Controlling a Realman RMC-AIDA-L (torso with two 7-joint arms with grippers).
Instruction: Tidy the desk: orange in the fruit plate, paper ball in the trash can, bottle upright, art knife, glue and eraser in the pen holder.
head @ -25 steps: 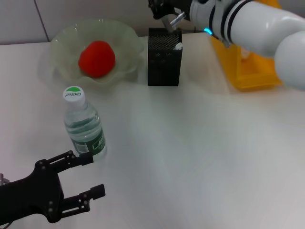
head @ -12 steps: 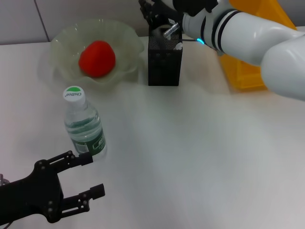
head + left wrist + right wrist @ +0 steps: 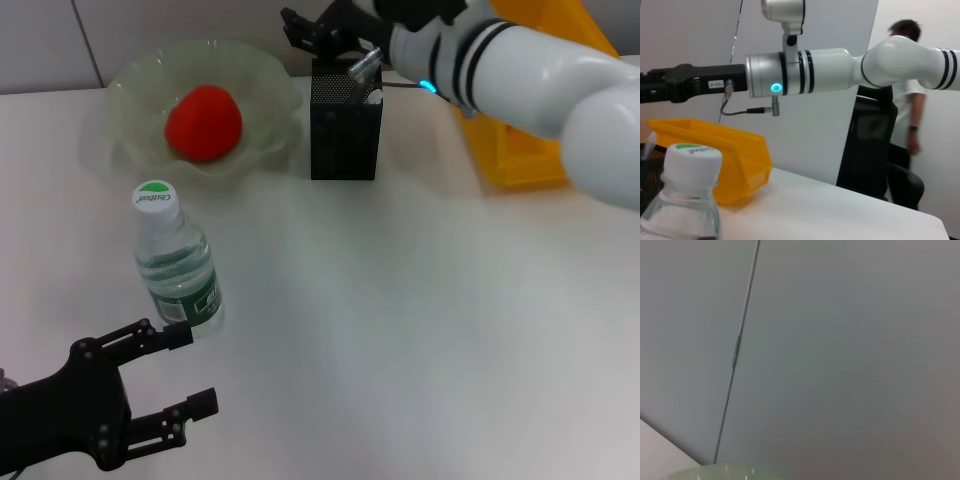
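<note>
The orange [image 3: 203, 122] lies in the pale green fruit plate [image 3: 130, 80] at the back left. In front of it the bottle [image 3: 176, 268] stands upright, and its cap [image 3: 693, 156] fills the near corner of the left wrist view. My left gripper [image 3: 200, 368] rests open just in front of the bottle. The black mesh pen holder [image 3: 345, 125] stands right of the plate, with a silver stick [image 3: 364, 63] leaning out of its rim. My right gripper [image 3: 318, 30] hovers open just above and left of that rim. The paper ball and eraser are out of view.
The yellow trash can [image 3: 525, 150] stands at the back right, partly behind my right arm [image 3: 520, 60]; it also shows in the left wrist view as the trash can [image 3: 720, 155]. The right wrist view shows only wall, a corner of the table and a sliver of the plate rim [image 3: 715, 472].
My right gripper has moved left from above the pen holder's right side and let go of the silver stick, which now leans in the holder. The left arm has barely moved.
</note>
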